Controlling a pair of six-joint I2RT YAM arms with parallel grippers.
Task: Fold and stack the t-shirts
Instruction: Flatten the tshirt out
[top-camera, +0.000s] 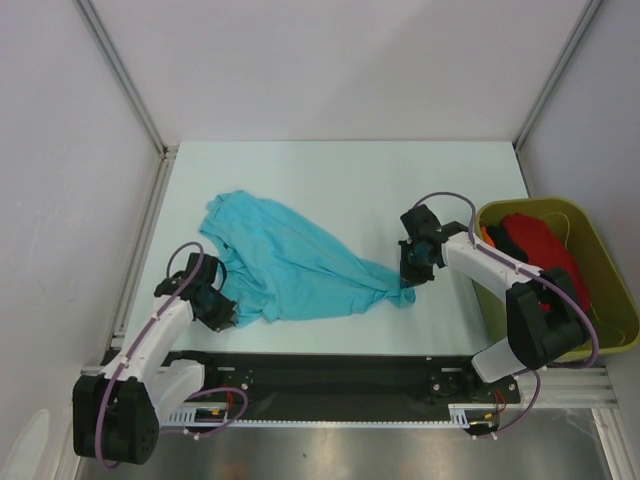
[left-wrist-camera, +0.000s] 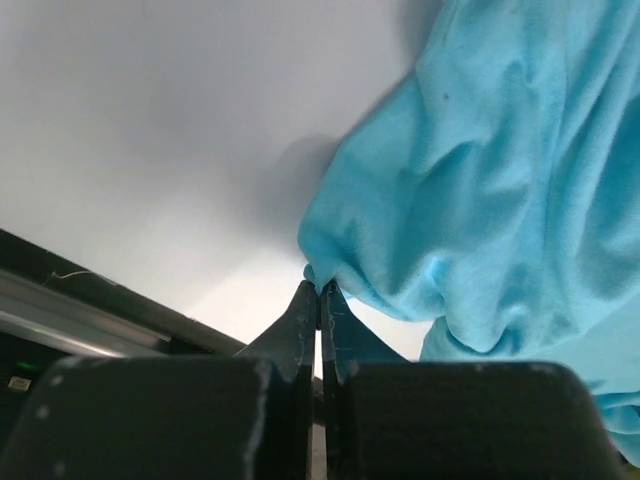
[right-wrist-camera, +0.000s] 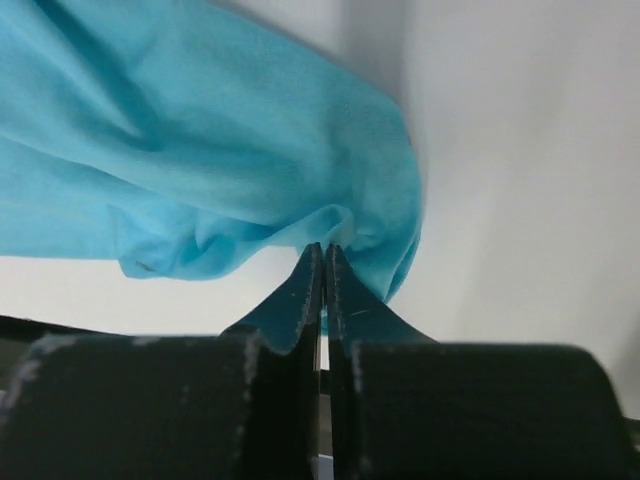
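Note:
A turquoise t-shirt (top-camera: 285, 260) lies crumpled across the middle of the white table, stretched from upper left to lower right. My left gripper (top-camera: 225, 318) is shut on the shirt's near left edge; in the left wrist view its fingertips (left-wrist-camera: 320, 290) pinch a fold of the turquoise cloth (left-wrist-camera: 480, 200). My right gripper (top-camera: 408, 288) is shut on the shirt's bunched right end; the right wrist view shows the tips (right-wrist-camera: 325, 250) closed on the cloth (right-wrist-camera: 200, 150). More t-shirts, a red one (top-camera: 540, 245), an orange one (top-camera: 488, 235) and a dark one (top-camera: 512, 244), lie in the tub.
An olive-green plastic tub (top-camera: 610, 290) stands at the table's right edge beside my right arm. White walls with metal posts enclose the table on three sides. A black rail (top-camera: 330, 370) runs along the near edge.

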